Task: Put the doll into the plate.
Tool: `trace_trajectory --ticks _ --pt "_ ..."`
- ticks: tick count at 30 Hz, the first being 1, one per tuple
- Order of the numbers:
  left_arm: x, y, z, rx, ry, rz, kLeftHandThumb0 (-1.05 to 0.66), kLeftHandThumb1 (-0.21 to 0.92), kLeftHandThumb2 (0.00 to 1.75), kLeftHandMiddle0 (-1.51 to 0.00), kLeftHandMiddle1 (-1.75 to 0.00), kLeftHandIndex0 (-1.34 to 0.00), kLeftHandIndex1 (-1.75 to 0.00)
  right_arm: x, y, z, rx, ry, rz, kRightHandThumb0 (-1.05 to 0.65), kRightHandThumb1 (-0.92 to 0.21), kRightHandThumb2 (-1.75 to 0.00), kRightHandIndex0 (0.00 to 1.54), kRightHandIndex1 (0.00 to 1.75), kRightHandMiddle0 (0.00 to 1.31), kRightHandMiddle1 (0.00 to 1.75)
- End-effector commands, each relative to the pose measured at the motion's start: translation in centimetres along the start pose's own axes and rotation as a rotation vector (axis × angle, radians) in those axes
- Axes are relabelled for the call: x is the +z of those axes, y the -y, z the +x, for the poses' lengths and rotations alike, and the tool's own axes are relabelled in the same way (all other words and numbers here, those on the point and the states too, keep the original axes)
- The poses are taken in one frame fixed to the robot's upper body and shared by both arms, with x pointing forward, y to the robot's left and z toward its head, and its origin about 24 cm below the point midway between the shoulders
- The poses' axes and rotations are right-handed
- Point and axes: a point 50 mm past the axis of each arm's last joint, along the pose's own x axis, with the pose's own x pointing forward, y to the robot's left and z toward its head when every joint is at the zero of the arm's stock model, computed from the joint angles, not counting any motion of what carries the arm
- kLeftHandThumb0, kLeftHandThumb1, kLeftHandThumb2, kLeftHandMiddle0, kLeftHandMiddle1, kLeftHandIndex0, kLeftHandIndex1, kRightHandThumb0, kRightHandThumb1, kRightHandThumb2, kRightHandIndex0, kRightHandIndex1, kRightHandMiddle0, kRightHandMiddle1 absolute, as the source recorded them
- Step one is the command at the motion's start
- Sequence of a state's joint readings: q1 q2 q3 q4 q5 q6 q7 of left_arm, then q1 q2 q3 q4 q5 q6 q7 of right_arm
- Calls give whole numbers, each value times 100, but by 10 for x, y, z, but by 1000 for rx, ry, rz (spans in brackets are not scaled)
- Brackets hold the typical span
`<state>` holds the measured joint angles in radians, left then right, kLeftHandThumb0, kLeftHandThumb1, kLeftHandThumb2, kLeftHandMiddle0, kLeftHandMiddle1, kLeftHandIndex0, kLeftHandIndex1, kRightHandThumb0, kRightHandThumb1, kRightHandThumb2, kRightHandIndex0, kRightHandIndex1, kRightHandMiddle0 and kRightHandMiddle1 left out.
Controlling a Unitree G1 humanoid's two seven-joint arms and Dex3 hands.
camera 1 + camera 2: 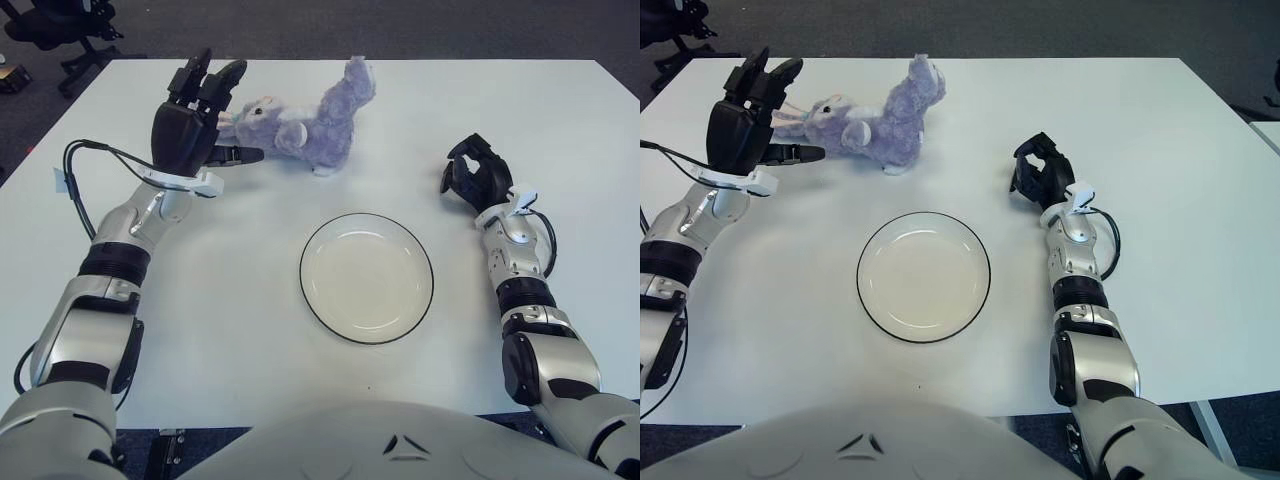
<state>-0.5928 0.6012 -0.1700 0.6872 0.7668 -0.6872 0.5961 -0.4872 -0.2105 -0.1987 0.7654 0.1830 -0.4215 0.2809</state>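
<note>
Left hand (195, 125) is up beside the doll's head, fingers (215, 80) spread and holding nothing, thumb low, framing a grab. The purple doll (305, 120) lies on its side at the far tabletop (520, 110), well beyond the empty plate (366, 277). Right hand (478, 175) rests parked, fingers curled on nothing.

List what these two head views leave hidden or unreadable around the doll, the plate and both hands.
- Doll: its underside is hidden by its own body; whether the left hand touches its head cannot be told, because the hand's back blocks that spot.
- Right hand: its palm is hidden by its curled fingers.
- Plate: fully shown; only its depth is unreadable from overhead.
- Table: its near edge is hidden by the robot's torso.
</note>
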Motion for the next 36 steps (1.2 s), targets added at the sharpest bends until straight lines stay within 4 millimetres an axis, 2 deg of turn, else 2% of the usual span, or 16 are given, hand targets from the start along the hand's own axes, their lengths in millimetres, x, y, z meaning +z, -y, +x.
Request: trace_trajectory --ticks 1,18,22,36 --pt "-4 -5 7 -36 -8 14 -75 86 0 -8 0 -13 -11 -22 -1 -14 -15 -100 24 -38 -71 -79 86 175 33 175" --pt "-6 -3 10 -141 -21 -9 -76 82 0 -3 0 -12 -6 -23 0 -14 -21 -98 23 -38 -71 -79 85 175 33 175" --pt "-7 -2 11 -139 -26 35 -64 76 0 -1 0 -17 -8 -23 0 -14 -22 -98 22 -38 -71 -79 85 175 33 175" --pt "-4 3 14 -131 -21 99 -57 73 0 0 0 -21 -7 -23 0 -14 -25 -96 20 -38 -71 -80 86 175 33 175"
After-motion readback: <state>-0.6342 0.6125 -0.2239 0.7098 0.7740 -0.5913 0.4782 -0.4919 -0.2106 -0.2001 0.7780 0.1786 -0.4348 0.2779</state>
